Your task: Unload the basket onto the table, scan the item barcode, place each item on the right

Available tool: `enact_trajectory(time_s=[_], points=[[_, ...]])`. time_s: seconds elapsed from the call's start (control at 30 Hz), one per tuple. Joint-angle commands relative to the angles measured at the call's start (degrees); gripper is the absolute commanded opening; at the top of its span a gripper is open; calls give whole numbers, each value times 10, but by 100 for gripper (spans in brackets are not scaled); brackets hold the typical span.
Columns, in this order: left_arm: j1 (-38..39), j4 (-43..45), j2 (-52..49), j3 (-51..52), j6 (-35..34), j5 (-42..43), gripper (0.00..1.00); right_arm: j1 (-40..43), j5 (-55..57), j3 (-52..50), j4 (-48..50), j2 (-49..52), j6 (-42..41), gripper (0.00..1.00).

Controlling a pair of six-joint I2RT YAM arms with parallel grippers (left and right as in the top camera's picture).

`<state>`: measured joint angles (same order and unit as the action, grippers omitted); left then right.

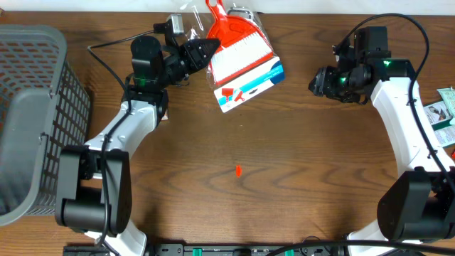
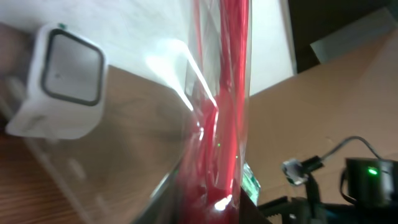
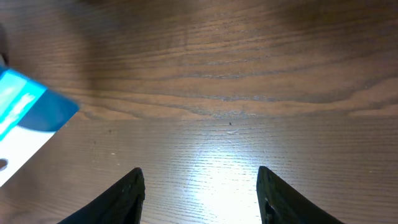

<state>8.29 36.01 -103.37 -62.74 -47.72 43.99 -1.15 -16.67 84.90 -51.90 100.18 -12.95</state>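
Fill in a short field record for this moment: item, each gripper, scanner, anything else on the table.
item: red dustpan-and-brush set in clear plastic wrap with a blue and white card
left gripper: shut on the set's left edge
right gripper: open, empty, above the bare wooden table
scanner: white box-shaped scanner with grey window, close to the wrap
other: grey plastic mesh basket, far left
barcode: not visible

Grey mesh basket [image 1: 67, 107] at left, green-white packets [image 1: 444, 112] at right edge, wooden table [image 1: 284, 156].
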Motion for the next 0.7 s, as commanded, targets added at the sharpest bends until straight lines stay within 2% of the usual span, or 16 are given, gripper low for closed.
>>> enact_trajectory(time_s=[0.0, 0.37, 0.67], points=[[-3, 5, -15, -14, 13, -34, 7, -1, 1, 1, -1, 3, 4, 55], [-7, 4, -71, -61, 16, -76, 7, -1, 1, 1, 3, 3, 4, 55], [-24, 5, -154, -132, -17, -76, 7, -1, 1, 1, 8, 3, 4, 55]])
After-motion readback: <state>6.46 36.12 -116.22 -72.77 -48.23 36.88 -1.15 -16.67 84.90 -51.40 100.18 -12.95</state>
